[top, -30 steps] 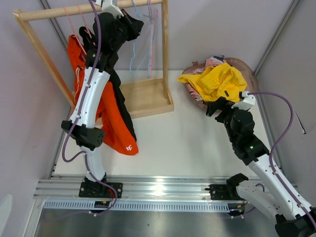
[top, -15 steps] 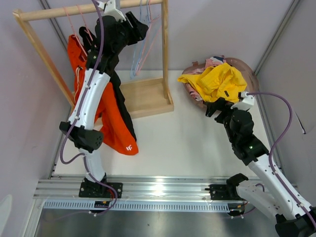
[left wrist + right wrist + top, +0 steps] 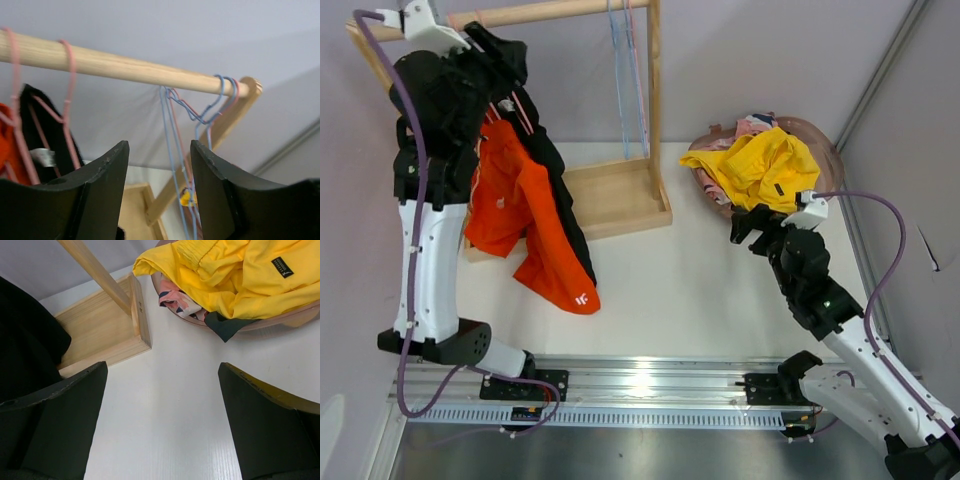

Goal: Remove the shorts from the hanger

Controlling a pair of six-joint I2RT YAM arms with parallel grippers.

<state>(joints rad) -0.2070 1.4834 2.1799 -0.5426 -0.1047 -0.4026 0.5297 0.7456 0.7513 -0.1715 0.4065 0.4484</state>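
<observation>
Bright orange shorts (image 3: 525, 215) with a small white mark hang from pink hangers (image 3: 67, 100) at the left end of the wooden rod (image 3: 560, 12). Black shorts (image 3: 560, 195) hang behind them. My left gripper (image 3: 512, 55) is up by the rod, just above these shorts. It stands open (image 3: 159, 150) with nothing between its fingers. Empty blue hangers (image 3: 628, 70) hang near the rod's right end. Yellow shorts (image 3: 760, 165) lie on pink floral shorts (image 3: 745, 125) in a round basket (image 3: 820, 135). My right gripper (image 3: 745, 228) is open (image 3: 162, 370) over bare table beside the basket.
The rack's wooden base tray (image 3: 610, 195) sits on the table under the rod, with an upright post (image 3: 653, 90) at its right end. Grey walls close in on the left, back and right. A metal rail (image 3: 640, 380) runs along the near edge.
My left gripper has opened and the left arm has swung from the rod's middle to its left end. The blue hangers have swung back to hang straight. The right arm barely moved.
</observation>
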